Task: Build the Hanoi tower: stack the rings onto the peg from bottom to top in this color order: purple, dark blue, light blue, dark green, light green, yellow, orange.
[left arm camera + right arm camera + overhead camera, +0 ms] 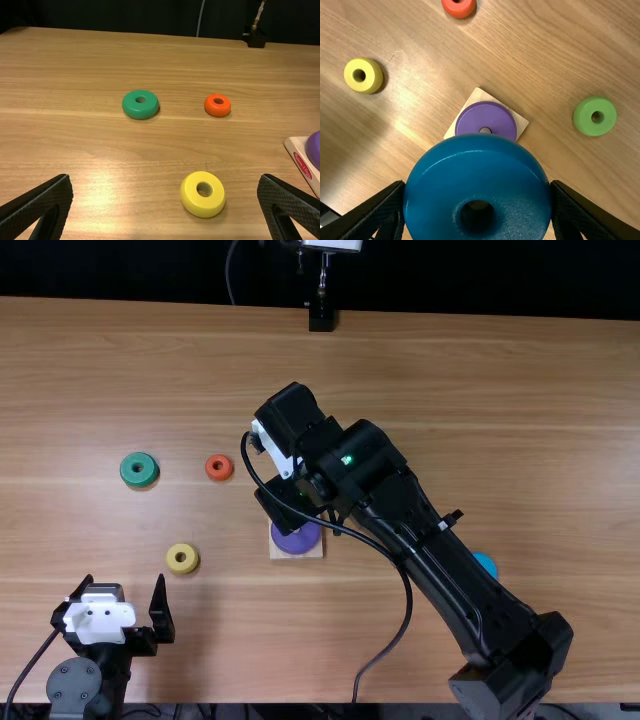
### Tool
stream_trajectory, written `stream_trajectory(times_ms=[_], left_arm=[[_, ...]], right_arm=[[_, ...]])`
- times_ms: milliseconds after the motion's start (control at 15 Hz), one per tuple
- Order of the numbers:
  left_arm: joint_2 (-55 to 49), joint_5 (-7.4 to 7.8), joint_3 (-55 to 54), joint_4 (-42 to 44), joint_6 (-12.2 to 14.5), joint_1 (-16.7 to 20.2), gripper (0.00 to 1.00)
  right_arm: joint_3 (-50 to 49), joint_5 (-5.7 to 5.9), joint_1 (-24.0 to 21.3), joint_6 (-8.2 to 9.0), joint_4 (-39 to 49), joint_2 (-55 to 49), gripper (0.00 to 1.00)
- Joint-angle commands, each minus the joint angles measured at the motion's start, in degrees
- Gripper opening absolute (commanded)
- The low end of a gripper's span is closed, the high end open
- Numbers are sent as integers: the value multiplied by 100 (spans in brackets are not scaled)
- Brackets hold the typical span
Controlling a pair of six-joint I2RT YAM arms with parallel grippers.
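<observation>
Grip tight on dark blue ring (477,172) at right gripper (286,505), near purple ring (487,119) on square base (520,123). Wide apart at left gripper (122,590), near yellow ring (203,206)

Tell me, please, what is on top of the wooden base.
The purple ring lies on the wooden base, around the peg. In the right wrist view, the blue ring covers part of the purple ring and the base.

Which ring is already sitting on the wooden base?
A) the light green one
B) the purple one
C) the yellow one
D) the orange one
B, because the purple ring lies on the square wooden base, while the yellow, orange and light green rings lie on the table.
</observation>
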Motion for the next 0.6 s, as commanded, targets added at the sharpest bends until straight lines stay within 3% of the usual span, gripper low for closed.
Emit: stream_trajectory(times_ms=[0, 200, 267, 333, 467, 533], left_arm=[[-67, -9, -607, -469, 32, 29, 100], [-67, -9, -607, -469, 32, 29, 100], [-67, -9, -607, -469, 32, 29, 100], [-67, -9, -607, -469, 32, 29, 100], [-67, -9, -607, -469, 32, 29, 100], [-67, -9, -607, -469, 32, 29, 100]], right_arm=[[138, -14, 66, 52, -11, 59, 0], [112, 29, 57, 52, -22, 95, 2], [86, 29, 57, 41, -64, 156, 44], [77, 71, 57, 31, -74, 191, 100], [68, 240, 40, 31, -43, 200, 100], [86, 229, 31, 41, -1, 200, 100]])
